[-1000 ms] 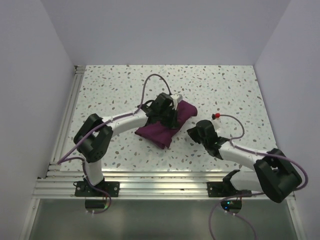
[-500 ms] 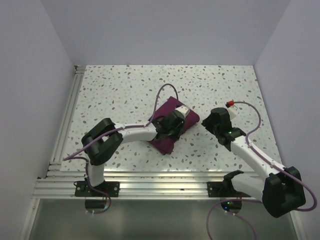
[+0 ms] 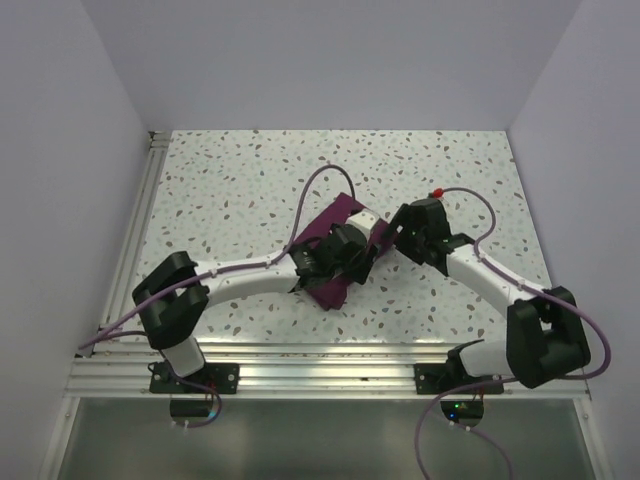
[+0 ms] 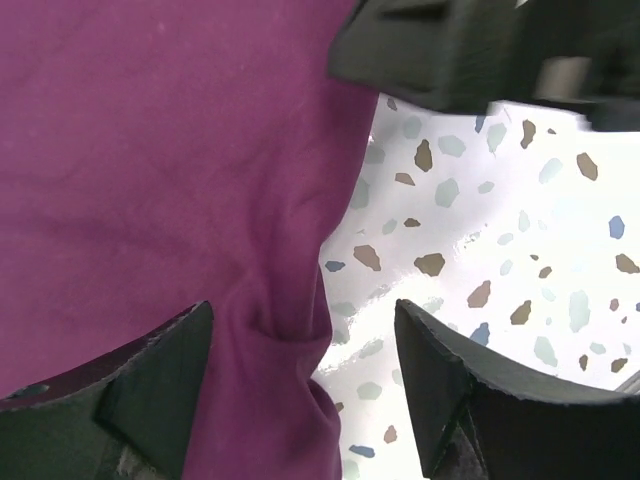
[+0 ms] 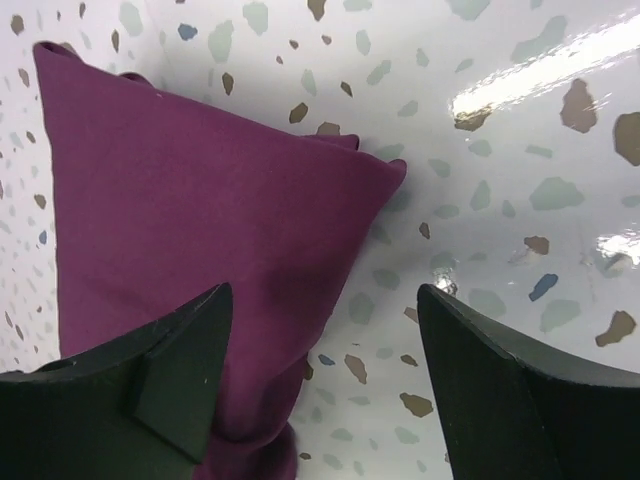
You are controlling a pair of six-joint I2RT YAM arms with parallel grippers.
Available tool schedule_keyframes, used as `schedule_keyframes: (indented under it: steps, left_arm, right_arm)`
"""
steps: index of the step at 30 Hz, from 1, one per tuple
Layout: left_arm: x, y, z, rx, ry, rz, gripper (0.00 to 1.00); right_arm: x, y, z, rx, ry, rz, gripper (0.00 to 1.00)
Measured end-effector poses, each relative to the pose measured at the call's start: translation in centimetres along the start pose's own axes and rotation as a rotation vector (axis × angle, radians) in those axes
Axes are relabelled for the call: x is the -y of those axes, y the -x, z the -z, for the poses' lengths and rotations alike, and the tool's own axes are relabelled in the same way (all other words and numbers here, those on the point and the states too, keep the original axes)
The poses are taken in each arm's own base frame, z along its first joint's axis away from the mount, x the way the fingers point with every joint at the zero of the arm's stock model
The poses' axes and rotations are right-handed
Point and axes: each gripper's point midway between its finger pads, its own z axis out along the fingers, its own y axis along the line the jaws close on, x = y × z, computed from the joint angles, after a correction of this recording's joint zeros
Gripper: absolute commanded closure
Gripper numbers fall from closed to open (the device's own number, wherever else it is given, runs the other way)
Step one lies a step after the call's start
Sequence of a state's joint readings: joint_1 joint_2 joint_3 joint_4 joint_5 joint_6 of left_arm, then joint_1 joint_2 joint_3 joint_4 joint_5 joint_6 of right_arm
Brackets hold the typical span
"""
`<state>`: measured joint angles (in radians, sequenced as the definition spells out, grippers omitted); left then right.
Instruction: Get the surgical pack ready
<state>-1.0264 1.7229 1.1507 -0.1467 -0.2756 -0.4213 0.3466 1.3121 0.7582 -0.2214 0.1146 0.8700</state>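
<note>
The surgical pack (image 3: 336, 214) is a plum-purple folded bundle lying flat near the middle of the speckled table (image 3: 230, 180). My left gripper (image 3: 356, 256) hangs low over its right half, jaws open. In the left wrist view the pack (image 4: 150, 150) fills the left side, and its wrinkled edge runs between the open left gripper's (image 4: 302, 308) fingers. My right gripper (image 3: 398, 232) stands at the pack's right edge, also open. In the right wrist view the pack (image 5: 180, 200) and one corner lie under the right gripper (image 5: 325, 290). Neither gripper holds anything.
The two grippers are close together; the right gripper's dark body (image 4: 450, 50) shows at the top of the left wrist view. Aluminium rails (image 3: 300, 365) run along the near and left edges. Plain walls enclose the table on three sides.
Both grippers have opened from shut. The right arm rose slightly beside the pack's right edge. The left arm stayed over the pack, which shifted slightly.
</note>
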Motion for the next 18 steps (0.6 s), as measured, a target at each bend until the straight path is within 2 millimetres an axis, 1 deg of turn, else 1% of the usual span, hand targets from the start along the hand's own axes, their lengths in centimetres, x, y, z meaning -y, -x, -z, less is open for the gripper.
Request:
schedule_keyframes:
  steps: [2, 5, 8, 10, 13, 15, 18]
  left_arm:
    - [0.2, 0.5, 0.9, 0.025, 0.012, -0.025, 0.24]
    - [0.2, 0.1, 1.5, 0.039, 0.044, -0.068, 0.24]
    - [0.1, -1.3, 1.4, 0.019, 0.093, -0.117, 0.24]
    - [-0.2, -2.5, 1.0, 0.004, 0.142, -0.15, 0.24]
    - [-1.1, -4.6, 0.3, -0.033, 0.229, -0.21, 0.24]
    - [-1.7, -5.7, 0.0, -0.053, 0.276, -0.244, 0.24]
    - [-2.2, -6.2, 0.0, -0.06, 0.317, -0.27, 0.25]
  right_arm:
    - [-0.2, -0.7, -0.7, -0.036, 0.008, 0.001, 0.22]
    - [-0.2, -1.5, -1.4, -0.073, 0.014, 0.003, 0.22]
    - [-0.4, -2.0, -2.0, -0.094, 0.022, 0.003, 0.23]
    - [-0.7, -2.3, -2.3, -0.108, 0.038, 0.003, 0.23]
    - [-1.2, -2.5, -2.8, -0.118, 0.064, 0.004, 0.23]
    - [-1.5, -2.5, -3.2, -0.119, 0.079, 0.012, 0.23]
    - [-1.8, -2.6, -3.8, -0.12, 0.098, 0.033, 0.24]
